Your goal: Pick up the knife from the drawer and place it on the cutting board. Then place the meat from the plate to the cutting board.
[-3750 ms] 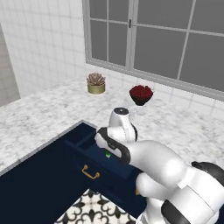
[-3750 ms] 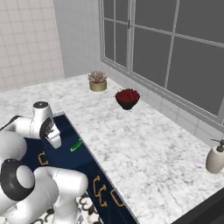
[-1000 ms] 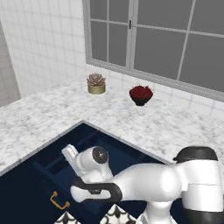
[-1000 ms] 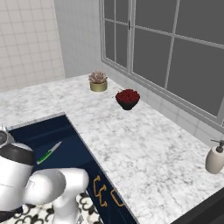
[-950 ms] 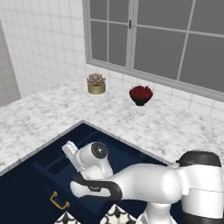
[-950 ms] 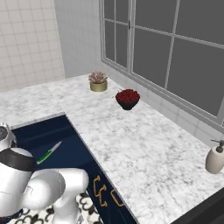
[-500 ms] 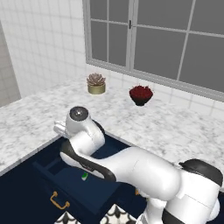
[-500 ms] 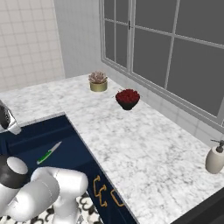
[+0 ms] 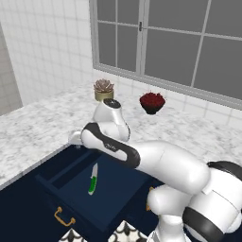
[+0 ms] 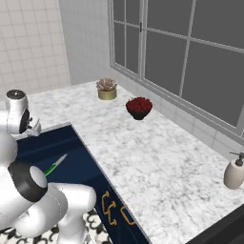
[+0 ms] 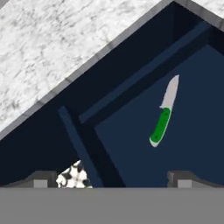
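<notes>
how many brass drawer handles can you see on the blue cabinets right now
4. One sits on the front of the open drawer, the handle low in the left base view. Three more handles sit close together on the cabinet front under the counter. The arm may hide others.

The arm (image 9: 156, 158) is glossy white with rounded links. Its joints are dark bands, and one link ends in a grey round cap.
</notes>
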Available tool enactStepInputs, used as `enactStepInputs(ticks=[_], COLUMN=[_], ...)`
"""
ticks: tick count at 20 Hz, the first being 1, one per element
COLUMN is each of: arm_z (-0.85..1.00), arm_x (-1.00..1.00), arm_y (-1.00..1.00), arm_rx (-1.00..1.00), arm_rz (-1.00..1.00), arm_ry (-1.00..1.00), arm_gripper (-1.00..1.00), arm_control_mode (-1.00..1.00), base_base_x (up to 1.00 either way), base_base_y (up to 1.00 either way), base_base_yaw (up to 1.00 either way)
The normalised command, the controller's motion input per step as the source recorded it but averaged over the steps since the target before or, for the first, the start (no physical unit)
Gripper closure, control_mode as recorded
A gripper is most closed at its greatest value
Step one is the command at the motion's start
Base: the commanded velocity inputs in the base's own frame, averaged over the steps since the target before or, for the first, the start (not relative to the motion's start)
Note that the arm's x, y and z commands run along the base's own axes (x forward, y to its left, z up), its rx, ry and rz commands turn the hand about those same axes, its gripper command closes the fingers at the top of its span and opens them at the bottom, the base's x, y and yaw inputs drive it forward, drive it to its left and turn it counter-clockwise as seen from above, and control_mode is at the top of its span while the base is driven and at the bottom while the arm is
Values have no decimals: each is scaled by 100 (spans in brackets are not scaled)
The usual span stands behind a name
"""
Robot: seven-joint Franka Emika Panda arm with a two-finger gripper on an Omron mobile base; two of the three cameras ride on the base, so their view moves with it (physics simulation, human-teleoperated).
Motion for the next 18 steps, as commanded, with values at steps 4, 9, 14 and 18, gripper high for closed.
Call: enactStepInputs(ticks=[4,9,14,18], arm_z=[-52,-40,-12,-40], arm_x=[42,20,0,-1], arm_y=[-4,1,-1,-10], arm_rx=[-16,-17,-2,-3], arm_rz=[4,-32,-28,-11], arm_ry=[4,13,18,5], arm_gripper=[-100,-100,-100,-100], arm_control_mode=[-100,-100,-100,-100], base_base_x=[0,0,0,0], base_base_y=[0,0,0,0], base_base_yaw=[0,0,0,0])
